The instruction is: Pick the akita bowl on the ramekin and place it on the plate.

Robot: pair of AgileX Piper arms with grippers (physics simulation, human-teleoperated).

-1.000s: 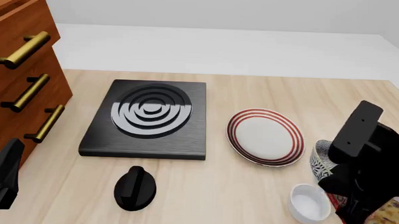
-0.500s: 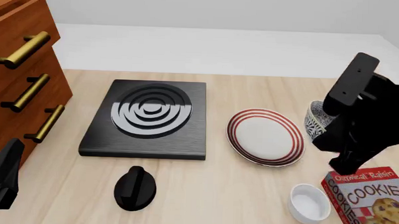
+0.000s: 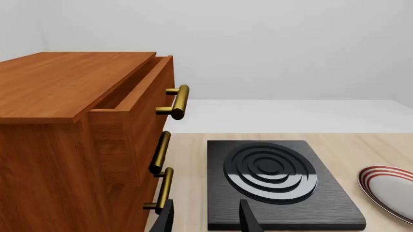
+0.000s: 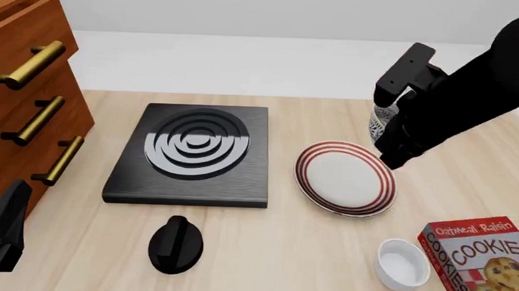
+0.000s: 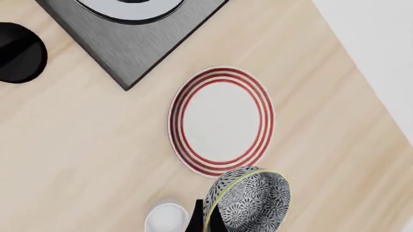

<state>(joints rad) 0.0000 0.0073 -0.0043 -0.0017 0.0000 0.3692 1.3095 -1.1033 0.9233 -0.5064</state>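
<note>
Your right gripper (image 5: 205, 221) has lifted the akita bowl (image 5: 248, 199) off the ramekin (image 4: 402, 264), jaws pinching its rim; now bring it over the plate (image 4: 344, 177), mid-table, and lower. Left gripper (image 3: 205, 218) sits spread.

Akita bowl (image 4: 378, 126) in right hand (image 4: 389, 134) above plate (image 4: 345, 177)

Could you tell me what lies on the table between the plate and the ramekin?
Nothing: in the front view, only bare wooden tabletop separates the plate from the ramekin. The cookie box stands beside the ramekin, not between them.
</note>
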